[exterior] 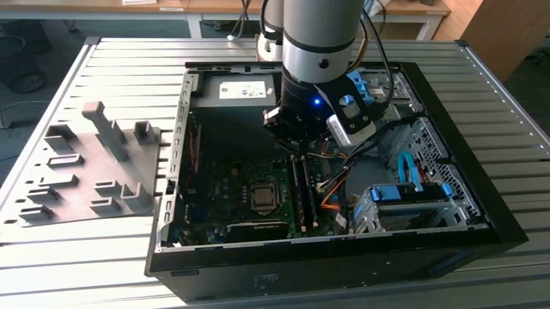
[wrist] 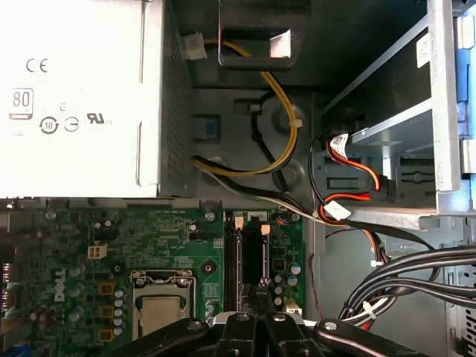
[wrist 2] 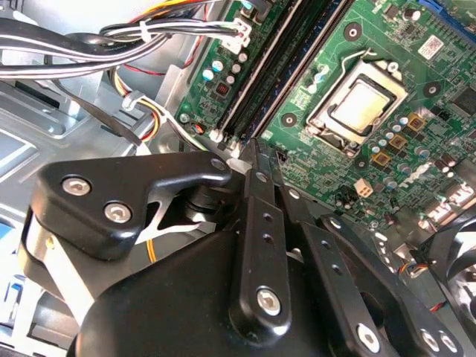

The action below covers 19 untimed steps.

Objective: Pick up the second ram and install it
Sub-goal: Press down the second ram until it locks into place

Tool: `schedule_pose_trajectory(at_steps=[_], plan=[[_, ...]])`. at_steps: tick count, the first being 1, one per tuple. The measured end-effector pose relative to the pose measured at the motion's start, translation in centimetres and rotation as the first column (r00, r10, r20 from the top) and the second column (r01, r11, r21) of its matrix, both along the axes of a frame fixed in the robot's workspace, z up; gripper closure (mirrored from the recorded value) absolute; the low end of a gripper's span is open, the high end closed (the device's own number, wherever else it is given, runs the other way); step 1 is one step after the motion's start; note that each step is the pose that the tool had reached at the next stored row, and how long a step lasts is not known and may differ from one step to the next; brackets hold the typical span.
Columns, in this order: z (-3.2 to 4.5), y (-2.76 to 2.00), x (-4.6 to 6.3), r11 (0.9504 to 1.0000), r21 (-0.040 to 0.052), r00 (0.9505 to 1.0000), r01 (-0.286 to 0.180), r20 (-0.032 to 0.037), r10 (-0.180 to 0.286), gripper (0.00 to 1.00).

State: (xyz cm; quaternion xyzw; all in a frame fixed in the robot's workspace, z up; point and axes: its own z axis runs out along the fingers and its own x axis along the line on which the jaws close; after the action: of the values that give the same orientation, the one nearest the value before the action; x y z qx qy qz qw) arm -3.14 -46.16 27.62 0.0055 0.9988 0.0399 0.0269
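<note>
We see an open computer case (exterior: 494, 212) lying on a slatted metal desk (exterior: 112, 270), its motherboard (exterior: 228, 193) and processor socket (exterior: 260, 195) exposed. A grey moulded tray (exterior: 82, 177) sits beside it, toward the exterior view's left.

The arm (exterior: 316, 45) (cut off above) leaves the memory slots' (exterior: 300, 183) far end in view.
</note>
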Motion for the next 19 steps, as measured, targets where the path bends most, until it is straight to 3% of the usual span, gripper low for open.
schedule_pose_trajectory(at_steps=[1, 2, 3, 6, 7, 10, 11, 13, 16, 17, 18, 19], plan=[[0.00, 0.00, 0.01, 0.9999, 0.0118, 1.0000, 0.000, 0.0000, 0.000, 0.90], [0.00, 0.01, 0.00, 0.9999, 0.0156, 1.0000, 0.000, 0.0001, 0.000, 0.90], [-0.01, 0.02, 0.00, 1.0000, 0.0098, 1.0000, 0.000, -0.0001, 0.000, 0.90], [0.00, 0.01, 0.00, 0.9990, -0.0441, 1.0000, -0.001, -0.0006, 0.001, 0.90], [-0.01, 0.01, 0.00, 0.9986, -0.0529, 1.0000, -0.001, -0.0007, 0.001, 0.90], [-0.01, 0.01, 0.00, 0.9986, -0.0537, 1.0000, -0.001, -0.0025, 0.001, 0.90], [-0.01, 0.01, 0.00, 0.9986, -0.0535, 0.9999, -0.002, -0.0107, 0.002, 0.90], [-0.01, 0.01, 0.01, 0.9986, -0.0534, 0.9990, -0.004, -0.0438, 0.002, 0.90], [0.00, 0.00, 0.01, 0.9985, -0.0537, 0.9988, -0.005, -0.0490, 0.002, 0.90], [-0.02, 0.01, 0.01, 0.9986, -0.0532, 0.9983, -0.005, -0.0587, 0.002, 0.90], [-0.43, 0.20, 0.01, 0.9998, -0.0193, 0.9983, -0.005, -0.0585, 0.004, 0.90], [-0.43, 0.20, 0.01, 0.9998, -0.0195, 0.9983, -0.005, -0.0586, 0.004, 0.90]])
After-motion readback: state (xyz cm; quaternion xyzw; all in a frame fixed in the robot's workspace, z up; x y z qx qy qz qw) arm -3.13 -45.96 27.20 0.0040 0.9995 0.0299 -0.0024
